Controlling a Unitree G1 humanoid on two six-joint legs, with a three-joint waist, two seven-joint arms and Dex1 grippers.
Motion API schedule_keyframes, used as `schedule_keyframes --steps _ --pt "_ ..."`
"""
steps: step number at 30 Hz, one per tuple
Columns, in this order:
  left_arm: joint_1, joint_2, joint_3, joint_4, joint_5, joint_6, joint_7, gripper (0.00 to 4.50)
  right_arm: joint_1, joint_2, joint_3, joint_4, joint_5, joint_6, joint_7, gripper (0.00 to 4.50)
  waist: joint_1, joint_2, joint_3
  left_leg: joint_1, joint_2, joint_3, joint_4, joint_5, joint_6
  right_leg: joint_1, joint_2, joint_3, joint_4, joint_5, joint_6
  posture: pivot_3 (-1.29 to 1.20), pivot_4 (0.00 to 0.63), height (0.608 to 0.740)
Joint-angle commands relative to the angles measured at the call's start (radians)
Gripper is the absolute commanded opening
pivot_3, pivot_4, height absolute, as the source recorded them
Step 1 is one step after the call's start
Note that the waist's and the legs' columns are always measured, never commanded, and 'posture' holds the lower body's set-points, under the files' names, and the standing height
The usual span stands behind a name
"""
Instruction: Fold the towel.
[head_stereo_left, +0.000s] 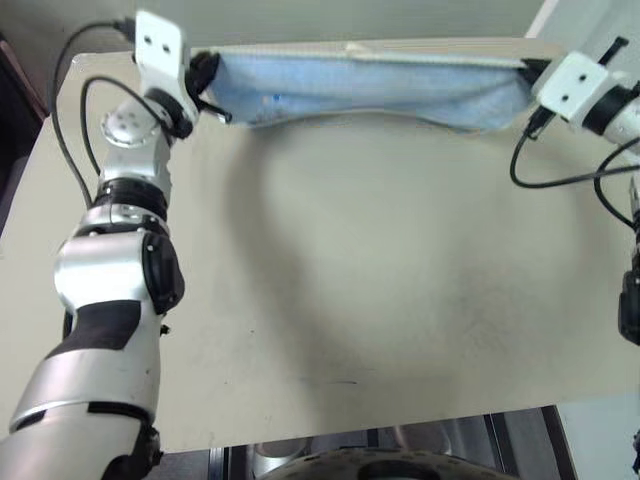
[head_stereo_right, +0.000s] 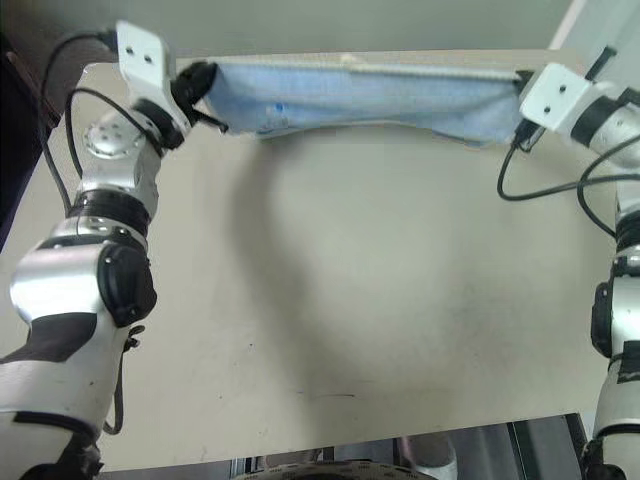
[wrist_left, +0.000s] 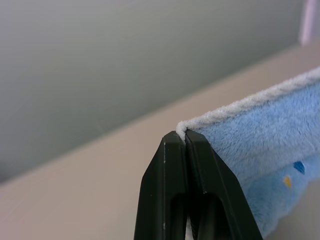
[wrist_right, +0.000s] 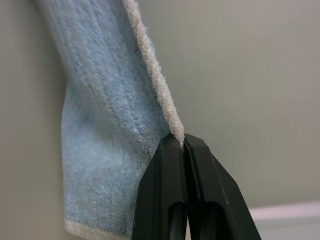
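The left gripper (wrist_left: 185, 137) has its two black fingers pressed tight together, pinching one top corner of the towel (head_stereo_left: 370, 88) right on the white edge (wrist_left: 250, 102); the right gripper (wrist_right: 183, 140) is squeezed just the same on the other top corner; each one holds only a tiny bit of cloth, so the rest can hang free.

The towel is pulled out long between the two grippers, up in the air above the far side of the table (head_stereo_left: 380, 290); its top edge runs nearly straight from one gripper to the other, and the blue part hangs down below it with a soft sag near the right end; a small dark mark (head_stereo_left: 276, 99) shows on the blue near the left end.

I think the arms hold it wide apart like this to keep the cloth flat and smooth, so no wrinkles get folded in; holding both corners at about the same height keeps the edges lined up; the bare table under it looks like the place to lay it down for the fold, which is not made yet.
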Motion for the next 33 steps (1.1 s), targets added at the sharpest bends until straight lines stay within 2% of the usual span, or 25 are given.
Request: schedule_keyframes --steps 1,7,9,11,17,22,26,33 --pt "0.054 0.079 0.032 -0.032 -0.041 0.002 -0.176 0.05 0.105 -0.086 -0.103 -0.189 0.118 0.088 0.067 0.0 0.001 0.0 0.0 0.0 0.0 0.0 0.0 0.0 0.0 0.0 0.0 0.0 0.0 0.0 0.0 0.0 0.15 0.74" --pt "0.153 0.147 0.001 -0.071 -0.055 0.037 -0.489 0.05 0.38 -0.128 -0.184 -0.528 0.218 0.28 0.118 0.0 0.0 0.0 0.0 0.002 0.0 -0.001 0.005 0.0 0.0 0.002 0.0 0.0 0.002 0.0 0.0 0.0 0.15 0.74" --pt "0.202 0.192 -0.002 -0.095 -0.067 0.075 -0.614 0.05 0.563 -0.135 -0.213 -0.705 0.28 0.367 0.159 0.0 0.001 -0.001 0.0 0.002 0.0 -0.001 0.007 -0.001 0.004 0.004 0.0 -0.001 0.003 0.0 0.0 0.0 0.15 0.74" --pt "0.239 0.222 0.002 -0.119 -0.084 0.112 -0.689 0.05 0.686 -0.135 -0.238 -0.828 0.32 0.441 0.175 0.0 0.0 -0.001 0.0 0.004 0.001 -0.002 0.008 -0.004 0.01 0.005 0.0 -0.001 0.004 0.0 0.0 0.0 0.15 0.74" --pt "0.352 0.279 0.018 -0.218 -0.146 0.246 -0.795 0.05 0.945 -0.185 -0.317 -1.037 0.402 0.611 0.26 0.0 -0.002 -0.001 0.0 0.007 0.0 -0.001 0.018 -0.007 0.016 0.013 0.0 0.0 0.003 0.006 0.004 0.0 0.15 0.74" --pt "0.51 0.356 0.002 -0.413 -0.186 0.418 -0.891 0.05 1.236 -0.265 -0.463 -1.158 0.45 0.713 0.422 0.0 0.004 -0.003 -0.001 0.015 -0.001 -0.001 0.019 -0.006 0.018 0.023 0.0 0.0 0.002 0.003 -0.007 0.0 0.15 0.74" --pt "0.657 0.434 -0.021 -0.621 -0.256 0.559 -0.948 0.05 1.33 -0.273 -0.542 -1.201 0.472 0.751 0.471 0.0 0.0 -0.004 -0.001 0.021 -0.002 -0.001 0.019 -0.005 0.018 0.027 0.0 0.002 0.002 0.003 -0.008 0.0 0.15 0.74" --pt "0.808 0.572 -0.063 -0.831 -0.386 0.737 -0.954 0.05 1.361 -0.284 -0.56 -1.205 0.466 0.762 0.516 0.0 -0.005 -0.007 -0.002 0.023 -0.001 -0.002 0.018 -0.005 0.016 0.026 0.002 0.002 0.003 0.006 -0.011 0.0 0.15 0.74"
